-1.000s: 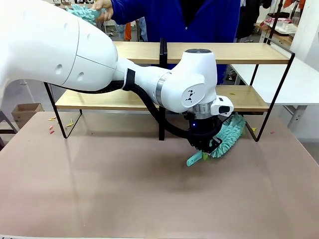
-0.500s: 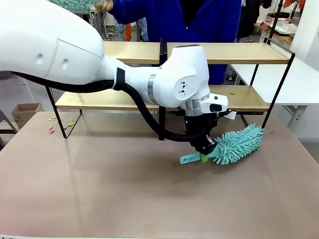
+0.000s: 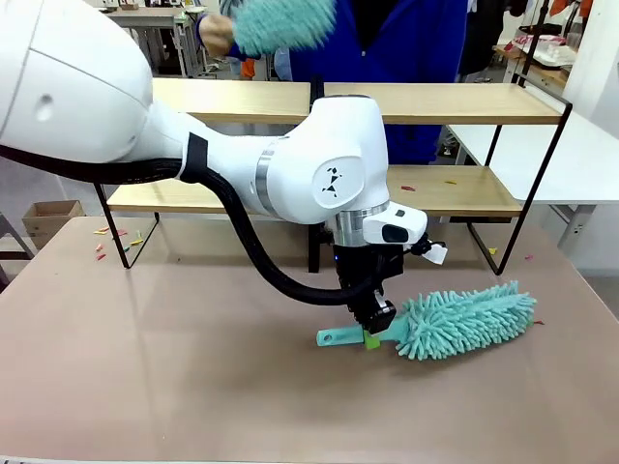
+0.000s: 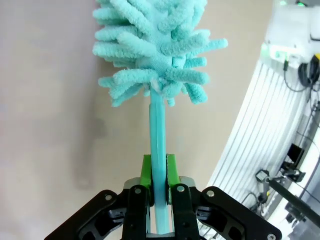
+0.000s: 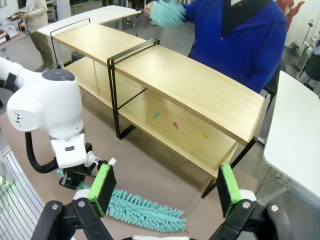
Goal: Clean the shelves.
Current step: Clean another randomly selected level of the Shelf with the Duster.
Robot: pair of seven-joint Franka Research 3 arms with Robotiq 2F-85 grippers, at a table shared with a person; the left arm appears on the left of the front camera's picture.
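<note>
The shelves [image 3: 445, 102] stand across the far side of the brown table, two light wooden boards in a black frame; the right wrist view looks down on the shelves [image 5: 190, 85]. My left gripper [image 3: 372, 327] [image 4: 159, 172] is shut on the flat handle of a teal fluffy duster [image 3: 464, 324] [image 4: 155, 45], held low over the table in front of the shelves, with its head pointing right. My right gripper [image 5: 165, 189] hangs open high above the table, nothing between its green pads. A person behind the shelves holds a second teal duster [image 3: 280, 24] [image 5: 167, 12] above the top board.
Small coloured scraps [image 5: 175, 125] lie on the lower board, and more scraps [image 3: 102, 246] on the table near the rack's left foot. A white table [image 3: 580, 155] stands to the right and a cardboard box [image 3: 48, 217] on the floor at the left.
My left gripper has come toward the table's front and left, swinging the duster so that its head points right and lies flatter. The person's duster has moved right, above the top board.
</note>
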